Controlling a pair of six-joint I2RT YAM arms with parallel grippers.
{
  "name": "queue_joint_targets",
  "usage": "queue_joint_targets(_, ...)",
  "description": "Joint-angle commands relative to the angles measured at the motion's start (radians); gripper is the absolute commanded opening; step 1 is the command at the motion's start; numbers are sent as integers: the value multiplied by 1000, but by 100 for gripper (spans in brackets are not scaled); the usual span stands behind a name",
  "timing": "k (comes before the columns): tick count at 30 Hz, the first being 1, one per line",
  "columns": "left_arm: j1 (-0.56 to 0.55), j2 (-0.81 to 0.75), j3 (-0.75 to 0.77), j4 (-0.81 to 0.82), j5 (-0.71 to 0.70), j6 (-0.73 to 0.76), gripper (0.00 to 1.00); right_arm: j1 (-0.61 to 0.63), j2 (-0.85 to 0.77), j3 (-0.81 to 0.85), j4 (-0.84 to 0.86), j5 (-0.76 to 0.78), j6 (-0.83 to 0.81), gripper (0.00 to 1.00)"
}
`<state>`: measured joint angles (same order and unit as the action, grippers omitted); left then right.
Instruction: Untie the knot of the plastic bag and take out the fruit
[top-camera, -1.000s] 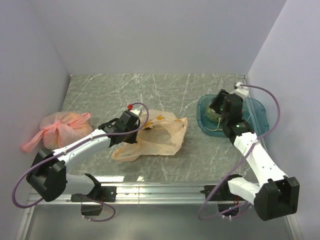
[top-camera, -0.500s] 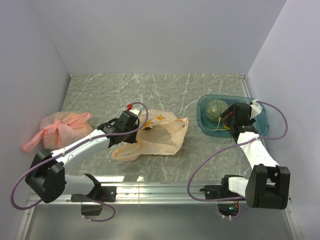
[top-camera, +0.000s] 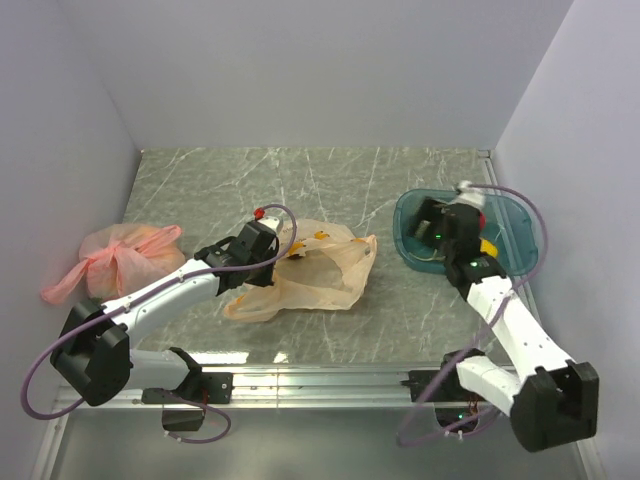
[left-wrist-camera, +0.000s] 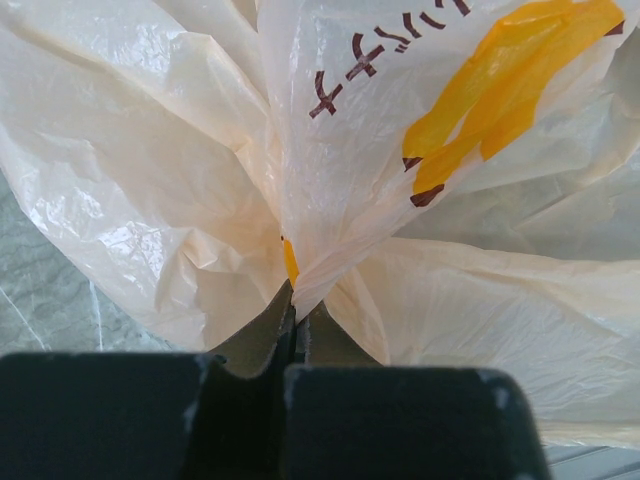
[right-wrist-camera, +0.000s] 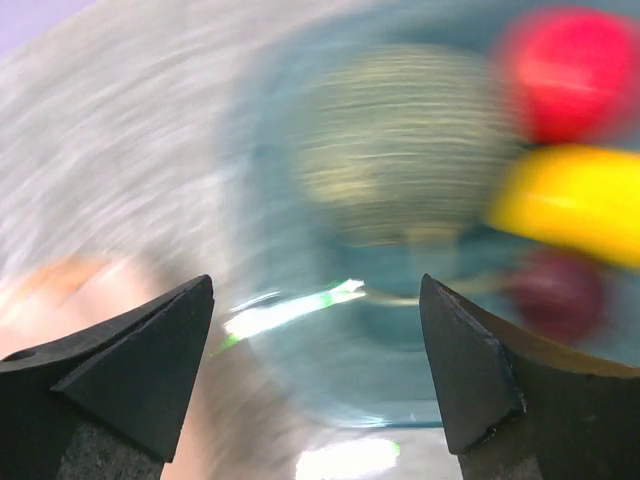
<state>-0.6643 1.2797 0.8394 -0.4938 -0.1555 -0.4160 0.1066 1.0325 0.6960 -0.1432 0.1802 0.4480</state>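
The pale beige plastic bag (top-camera: 325, 272) lies flat and crumpled mid-table. My left gripper (top-camera: 276, 250) is shut on a pinched fold of it (left-wrist-camera: 293, 292), next to an orange printed mark (left-wrist-camera: 500, 75). No knot shows on the bag. The fruit lies in a teal tray (top-camera: 520, 228) at the right: a netted melon (right-wrist-camera: 400, 140), a red round fruit (right-wrist-camera: 575, 70), a yellow one (right-wrist-camera: 570, 200) and a dark purple one (right-wrist-camera: 560, 290), all blurred. My right gripper (top-camera: 428, 220) hovers over the tray's left part, its jaws wide open and empty (right-wrist-camera: 315, 288).
A knotted pink plastic bag (top-camera: 120, 255) lies at the left wall. White walls close in the table on the left, back and right. The teal tray sits close to the right wall.
My right gripper has opened wider and swung over the tray, now facing its left part. The left gripper and the beige bag have not moved.
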Motion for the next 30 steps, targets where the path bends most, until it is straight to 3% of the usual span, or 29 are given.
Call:
queue_joint_targets(1,5,-16,26,15,-1,-4,1,201,-41,80,65,-87,-178,89)
queue_joint_targets(6,8,-13,24,17,4,-6,1,476,-11,109,142,-226,-233,84)
queue_joint_targets(8,9,-14,26,15,-1,-7,0,563,73,122,187,-295,-245,83)
queue_joint_targets(13,12,-17,24,18,7,-6,1,700,244,162,240,-358,-232,82)
queue_joint_targets(19,15,-32,27,24,22,-6,1,748,481,146,467,-286,-118,82)
queue_joint_targets(27,19,-36,26,34,53,3,1,746,719,264,531,-6,-72,84)
queue_joint_targets(30,19,-45,21,55,114,8,0,749,794,318,577,22,-60,86)
